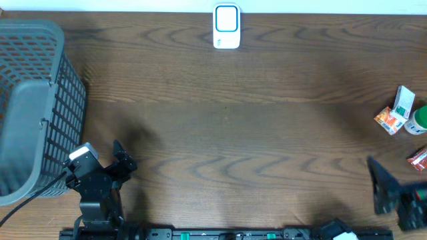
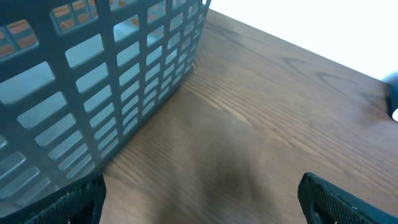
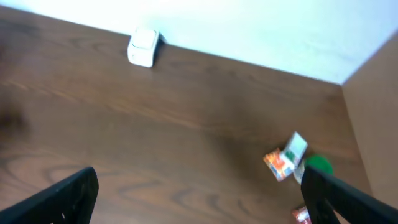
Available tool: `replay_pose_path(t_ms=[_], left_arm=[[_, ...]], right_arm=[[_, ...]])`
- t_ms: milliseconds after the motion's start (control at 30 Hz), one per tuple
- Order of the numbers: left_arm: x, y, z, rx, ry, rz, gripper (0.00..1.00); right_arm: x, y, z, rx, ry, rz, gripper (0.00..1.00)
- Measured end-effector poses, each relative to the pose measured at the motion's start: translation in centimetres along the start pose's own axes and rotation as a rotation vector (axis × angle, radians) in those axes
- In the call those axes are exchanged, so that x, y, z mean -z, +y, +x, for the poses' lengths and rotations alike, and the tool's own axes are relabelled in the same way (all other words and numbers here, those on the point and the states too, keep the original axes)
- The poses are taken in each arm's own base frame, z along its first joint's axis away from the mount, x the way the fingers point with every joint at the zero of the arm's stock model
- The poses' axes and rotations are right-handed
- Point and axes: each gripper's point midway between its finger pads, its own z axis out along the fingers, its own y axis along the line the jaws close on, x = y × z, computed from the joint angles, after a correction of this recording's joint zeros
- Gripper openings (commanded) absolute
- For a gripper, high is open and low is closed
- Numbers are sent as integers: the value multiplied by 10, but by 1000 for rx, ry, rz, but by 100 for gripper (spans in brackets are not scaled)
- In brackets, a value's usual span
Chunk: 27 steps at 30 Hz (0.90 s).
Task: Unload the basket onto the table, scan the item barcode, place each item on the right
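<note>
At the overhead frame's right edge, the packets crowd together, well apart from the scanner. My left gripper and right gripper gape wide, empty; crowding could make me snag two.

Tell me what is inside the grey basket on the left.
From overhead, the grey basket shows only its bare grey floor; no item is visible. Its left part runs off frame, and its slanted walls cover the floor's edges, so those are unchecked.

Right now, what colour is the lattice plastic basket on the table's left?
Grey. The lattice plastic basket shows best in the overhead view.
</note>
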Motion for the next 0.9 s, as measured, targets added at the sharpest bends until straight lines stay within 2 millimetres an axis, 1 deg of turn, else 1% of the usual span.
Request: replay_pose_path(t_ms=[100, 167, 233, 333, 433, 633, 667, 700, 767, 900], left_arm=[[0, 0, 0, 0, 0, 0, 99], [0, 0, 0, 0, 0, 0, 99], [0, 0, 0, 0, 0, 0, 99], [0, 0, 0, 0, -1, 0, 99], [0, 0, 0, 0, 0, 0, 99], [0, 0, 0, -1, 1, 0, 99], [0, 0, 0, 0, 1, -1, 99], [0, 0, 0, 0, 0, -1, 99], [0, 0, 0, 0, 0, 0, 99], [0, 0, 0, 0, 0, 0, 99]], right_arm=[[7, -7, 14, -29, -67, 19, 99], [6, -10, 23, -42, -110, 32, 99], [1, -11, 28, -49, -159, 41, 99], [-15, -8, 34, -60, -241, 52, 99], [-42, -4, 39, -82, -316, 76, 99], [-105, 2, 49, -70, -445, 149, 99], [-114, 3, 52, -68, -458, 155, 99], [-125, 5, 60, -60, -448, 162, 99], [-143, 6, 66, -67, -495, 176, 99], [-171, 4, 91, -68, -512, 194, 99]])
